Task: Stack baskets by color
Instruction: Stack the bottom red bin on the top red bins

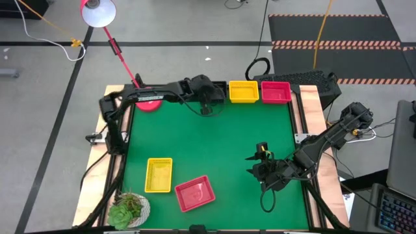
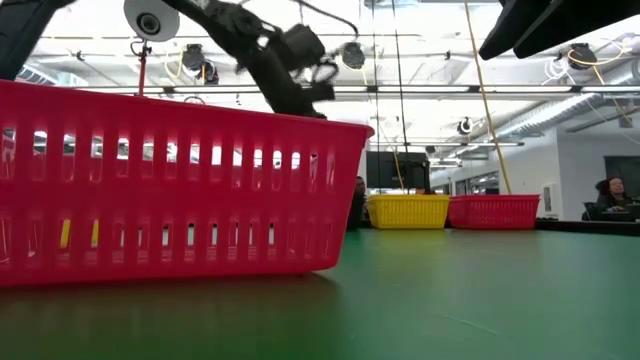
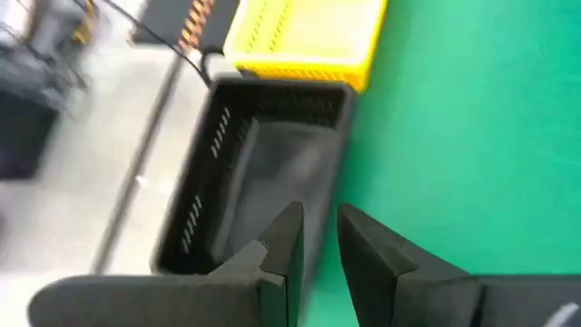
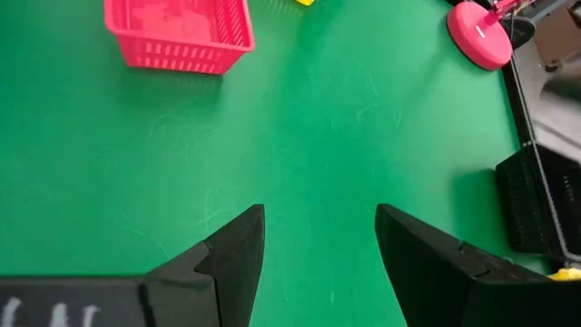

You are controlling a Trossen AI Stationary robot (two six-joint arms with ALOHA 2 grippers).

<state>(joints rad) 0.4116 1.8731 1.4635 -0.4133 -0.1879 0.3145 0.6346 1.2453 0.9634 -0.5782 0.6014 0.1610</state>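
Note:
At the table's far edge a black basket point(image 3: 254, 173) stands in a row with a yellow basket point(image 1: 244, 91) and a red-pink basket point(image 1: 275, 92). My left gripper point(image 3: 320, 241) hangs well above the black basket's wall on the table's inner side, open by a narrow gap with nothing between the fingers. In the high view the arm hides most of that basket. Near the front edge a second yellow basket point(image 1: 158, 174) and a second red-pink basket point(image 1: 194, 193) rest flat on the green mat. My right gripper point(image 4: 320, 227) stands open over bare mat at the right.
A pink lamp base point(image 1: 149, 101) stands at the far left corner beside the left arm. A green potted plant point(image 1: 129, 209) sits at the near left corner. Open green mat point(image 1: 214, 143) lies between the far row and the near baskets.

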